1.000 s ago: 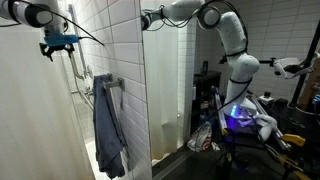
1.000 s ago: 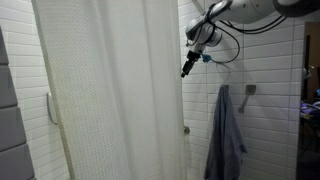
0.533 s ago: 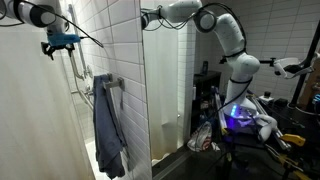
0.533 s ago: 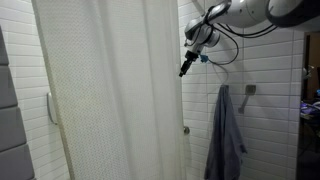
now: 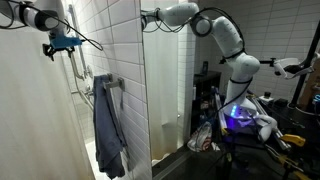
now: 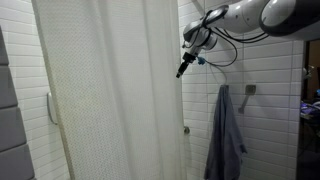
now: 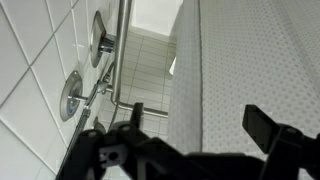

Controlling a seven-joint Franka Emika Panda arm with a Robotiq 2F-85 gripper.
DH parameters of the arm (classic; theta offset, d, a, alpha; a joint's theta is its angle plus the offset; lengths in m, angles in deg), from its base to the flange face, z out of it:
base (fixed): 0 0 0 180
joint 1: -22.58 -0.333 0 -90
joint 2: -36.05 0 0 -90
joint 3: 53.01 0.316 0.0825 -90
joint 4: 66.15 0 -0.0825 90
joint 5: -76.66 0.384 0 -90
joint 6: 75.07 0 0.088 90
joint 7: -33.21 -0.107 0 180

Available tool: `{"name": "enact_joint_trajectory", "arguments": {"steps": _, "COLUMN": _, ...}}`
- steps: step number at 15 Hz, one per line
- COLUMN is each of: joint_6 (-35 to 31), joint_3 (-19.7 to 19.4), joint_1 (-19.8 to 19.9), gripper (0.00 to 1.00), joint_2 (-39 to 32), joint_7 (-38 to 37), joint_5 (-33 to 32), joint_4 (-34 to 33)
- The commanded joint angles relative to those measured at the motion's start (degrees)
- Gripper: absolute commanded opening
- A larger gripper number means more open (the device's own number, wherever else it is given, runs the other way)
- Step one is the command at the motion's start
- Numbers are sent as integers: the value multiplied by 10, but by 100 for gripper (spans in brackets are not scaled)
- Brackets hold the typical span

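In the wrist view the gripper [image 7: 192, 115] is standing wide open, holding nothing. Its fingers appear to be straddling the free edge of the shower curtain [image 7: 250, 60], which is filling the view from one to four o'clock. At ten o'clock a grab rail [image 7: 122, 50] is running along the tiled wall [image 7: 30, 60]. Farther off, in an exterior view, a grey towel [image 6: 226, 135] is hanging at four o'clock of the gripper. If the fingers close off-centre, the thin fabric is likely slipping free; drifting toward ten o'clock risks striking the rail.
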Motion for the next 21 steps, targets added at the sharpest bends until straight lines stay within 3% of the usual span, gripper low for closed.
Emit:
{"name": "enact_joint_trajectory", "arguments": {"steps": 1, "joint_6": 2, "joint_3": 14, "joint_1": 8, "gripper": 100, "joint_2": -25, "joint_7": 24, "joint_5": 16, "joint_4": -39}}
{"name": "enact_joint_trajectory", "arguments": {"steps": 10, "joint_6": -36, "joint_3": 28, "joint_1": 12, "gripper": 100, "joint_2": -35, "joint_7": 34, "joint_5": 52, "joint_4": -41}}
{"name": "enact_joint_trajectory", "arguments": {"steps": 21, "joint_6": -32, "joint_3": 18, "joint_1": 4, "gripper": 100, "joint_2": -26, "joint_7": 17, "joint_5": 39, "joint_4": -26}}
